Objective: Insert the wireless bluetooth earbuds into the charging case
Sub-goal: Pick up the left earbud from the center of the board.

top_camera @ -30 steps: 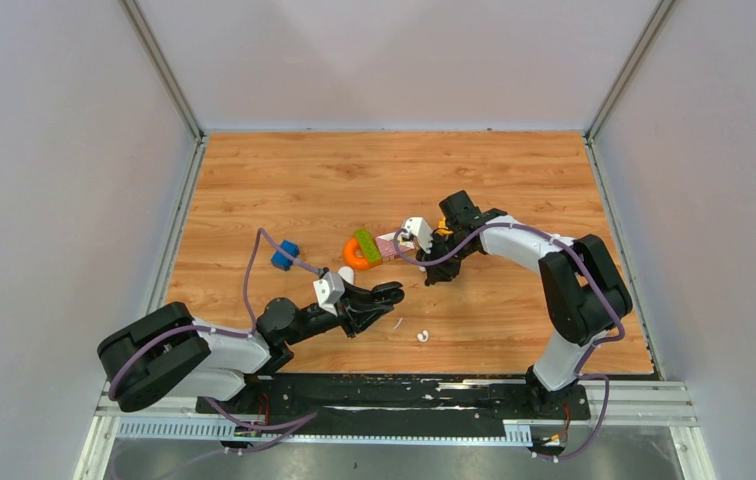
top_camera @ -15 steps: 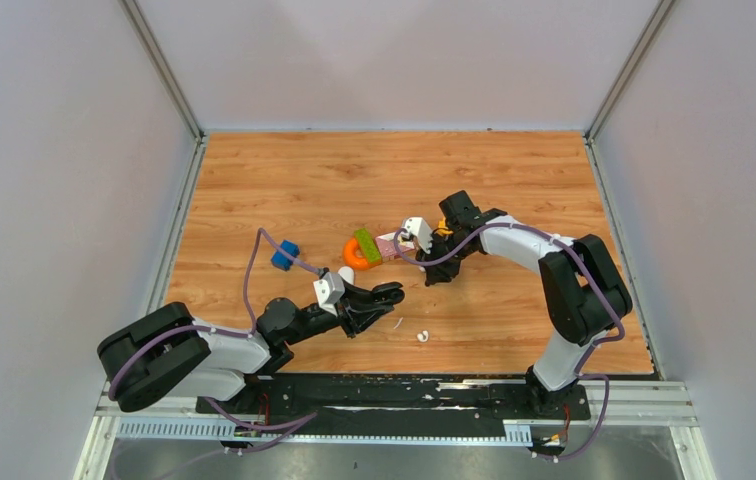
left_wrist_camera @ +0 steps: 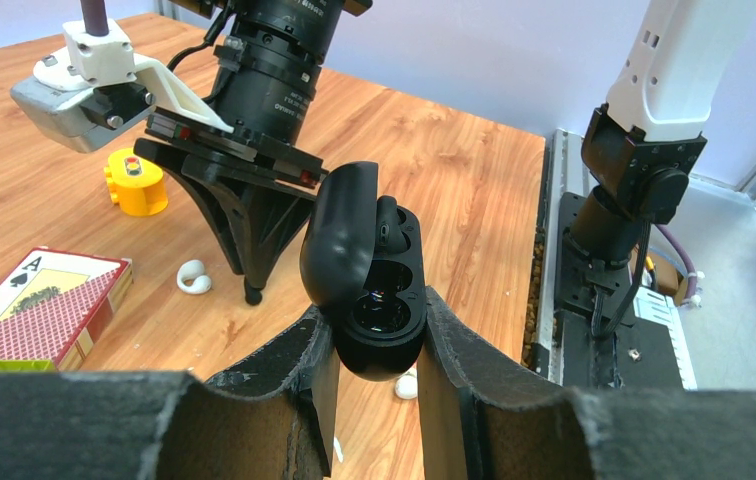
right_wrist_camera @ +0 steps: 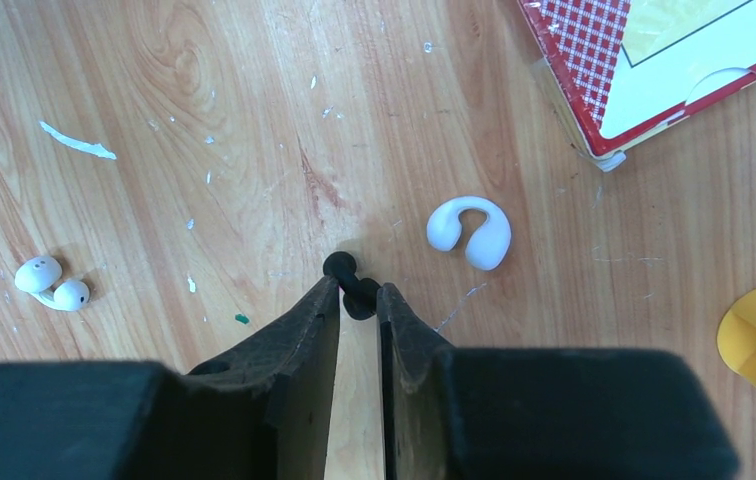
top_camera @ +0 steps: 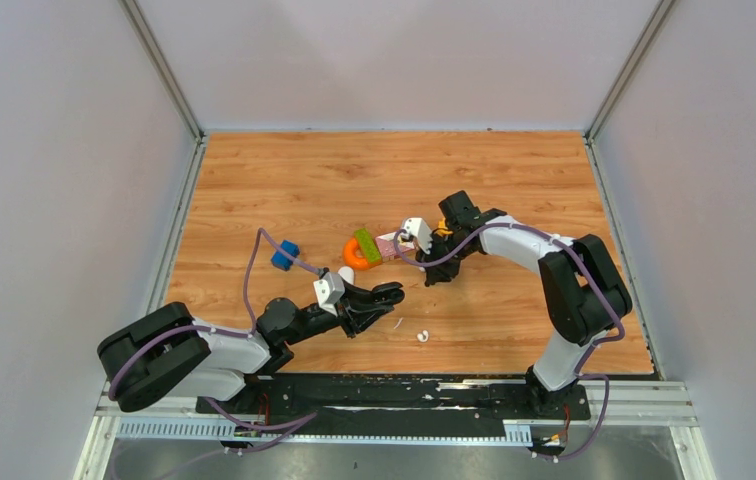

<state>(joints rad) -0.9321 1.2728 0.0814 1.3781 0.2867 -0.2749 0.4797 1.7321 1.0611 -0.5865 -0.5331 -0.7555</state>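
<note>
My left gripper (top_camera: 392, 293) is shut on an open black charging case (left_wrist_camera: 379, 290) and holds it above the table, lid up. A black earbud (left_wrist_camera: 386, 215) sits in the case's far slot; the near slot looks empty. My right gripper (top_camera: 432, 275) is down at the table, shut on a black earbud (right_wrist_camera: 340, 266) that sticks out past the fingertips. A white earbud (right_wrist_camera: 469, 230) lies just beyond it, also seen in the left wrist view (left_wrist_camera: 192, 277). Another white earbud (top_camera: 421, 336) lies nearer the front edge and shows in the right wrist view (right_wrist_camera: 52, 283).
A red-checked playing-card box (top_camera: 392, 245) lies beside an orange ring (top_camera: 358, 252) with a green piece on it. A blue block (top_camera: 285, 254) is at the left. A yellow piece (left_wrist_camera: 139, 182) stands behind my right gripper. A white rounded thing (top_camera: 346, 273) lies by my left wrist.
</note>
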